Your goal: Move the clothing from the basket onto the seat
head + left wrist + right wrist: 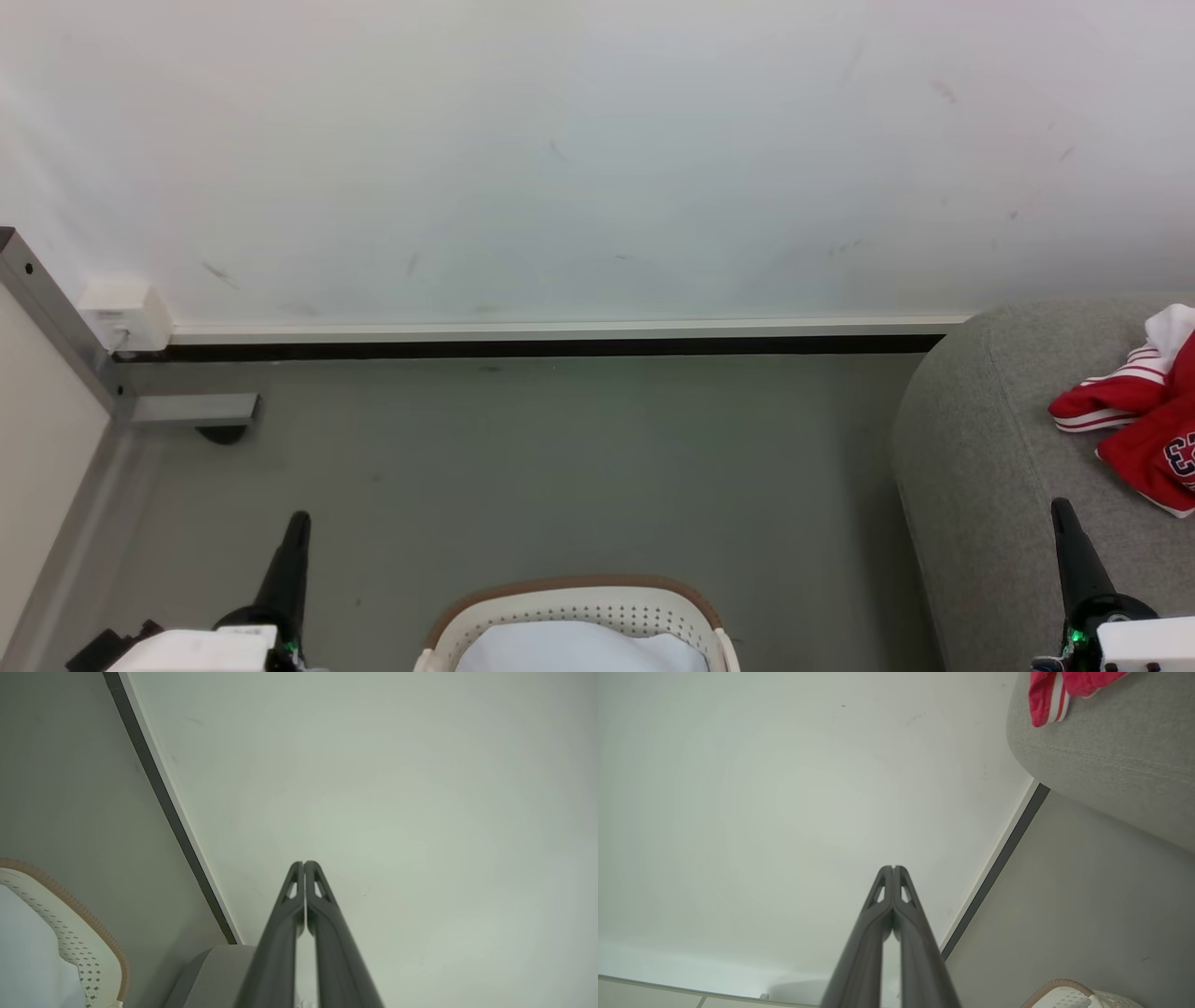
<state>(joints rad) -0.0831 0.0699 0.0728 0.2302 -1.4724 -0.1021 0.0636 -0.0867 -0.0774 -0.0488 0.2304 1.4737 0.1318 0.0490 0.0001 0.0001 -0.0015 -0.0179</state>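
Cream basket holds pale cloth, red clothing on the seat, both arms' jaws pressed together.

Left gripper, right gripper: jaws closed, empty, pointing forward.

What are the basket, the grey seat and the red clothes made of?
The basket looks like smooth cream plastic: neat rows of small moulded holes, with a brown, perhaps ribbed, rim. The seat seems upholstered in matt grey woven cloth, faintly speckled. The clothing appears to be soft red fabric with white stripes, lying crumpled in folds.
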